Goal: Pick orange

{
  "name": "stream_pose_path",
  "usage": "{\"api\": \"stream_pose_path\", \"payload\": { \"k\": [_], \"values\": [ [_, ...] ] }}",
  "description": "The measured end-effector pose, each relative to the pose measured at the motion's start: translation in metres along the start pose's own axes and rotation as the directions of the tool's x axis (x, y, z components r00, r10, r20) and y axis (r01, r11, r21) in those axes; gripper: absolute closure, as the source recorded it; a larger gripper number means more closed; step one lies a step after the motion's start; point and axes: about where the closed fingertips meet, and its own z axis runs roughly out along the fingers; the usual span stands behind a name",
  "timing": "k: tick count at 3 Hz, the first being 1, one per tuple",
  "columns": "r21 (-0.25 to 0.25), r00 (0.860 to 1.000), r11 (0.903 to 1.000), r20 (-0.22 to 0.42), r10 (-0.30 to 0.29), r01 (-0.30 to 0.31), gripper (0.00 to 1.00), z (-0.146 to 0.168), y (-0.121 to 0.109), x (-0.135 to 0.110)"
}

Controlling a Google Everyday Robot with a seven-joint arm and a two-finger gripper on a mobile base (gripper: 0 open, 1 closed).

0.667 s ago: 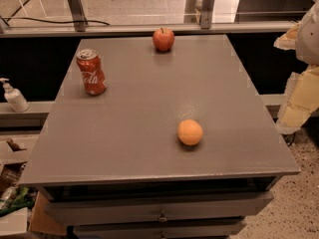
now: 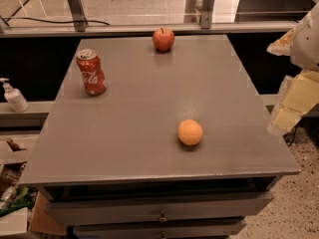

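The orange (image 2: 190,132) is a small smooth ball lying on the grey table top (image 2: 149,98), towards the front right. My gripper (image 2: 294,103) shows as a pale cream and yellow shape at the right edge of the camera view, beyond the table's right side. It is well to the right of the orange, raised, and holds nothing that I can see.
A red apple (image 2: 163,39) with a stem sits at the table's far edge. A red cola can (image 2: 91,72) stands at the back left. A white pump bottle (image 2: 13,96) stands on a ledge to the left. Drawers (image 2: 159,210) lie below the table's front edge.
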Motion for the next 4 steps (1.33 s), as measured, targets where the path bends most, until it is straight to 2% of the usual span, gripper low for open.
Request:
{"api": "stream_pose_path", "payload": {
  "k": [1,2,3,4],
  "values": [
    [-0.060,0.995,0.9981,0.098,0.020,-0.014,0.00,0.020,0.011,-0.009],
    [-0.116,0.980,0.9932,0.197,0.030,-0.007,0.00,0.041,0.027,-0.026],
    [-0.150,0.964,0.9886,0.263,0.030,0.011,0.00,0.064,0.044,-0.048],
    [-0.162,0.955,0.9866,0.295,0.031,0.019,0.00,0.092,0.051,-0.068]
  ]
}}
